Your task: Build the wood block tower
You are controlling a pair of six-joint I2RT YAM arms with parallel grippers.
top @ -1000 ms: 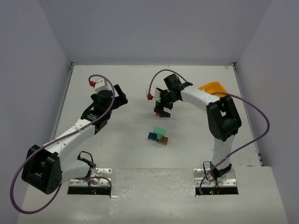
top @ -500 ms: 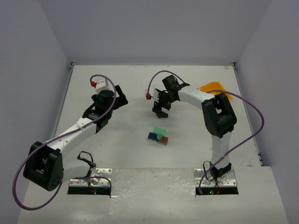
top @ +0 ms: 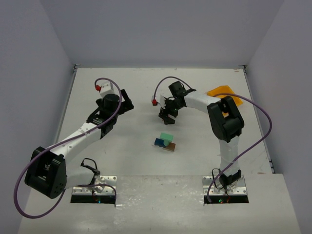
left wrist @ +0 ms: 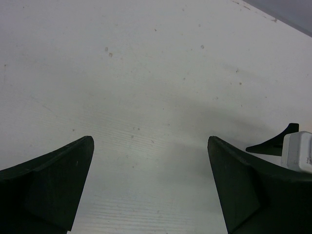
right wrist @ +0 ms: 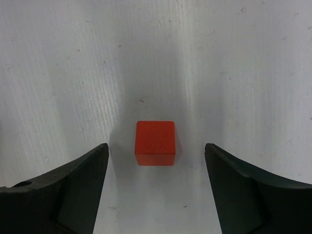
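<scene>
One red wooden cube (right wrist: pixel 155 143) sits between right gripper (right wrist: pixel 156 146) parted jaws; one each mint green block (top: pixel 167 137), blue block (top: pixel 159 142), brown block (top: pixel 171 147), clustered; left gripper (left wrist: pixel 151 141) parted, empty.

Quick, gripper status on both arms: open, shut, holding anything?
Left gripper: open, holding nothing.
Right gripper: open, jaws either side of the red block, not touching it.

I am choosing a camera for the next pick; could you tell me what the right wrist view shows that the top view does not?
Only the right wrist view: a red block, untouched, between open fingers. Only the top view: the left gripper, a small stack of green, blue and brown blocks, and a yellow bin. Both: the right gripper and the white table.
</scene>
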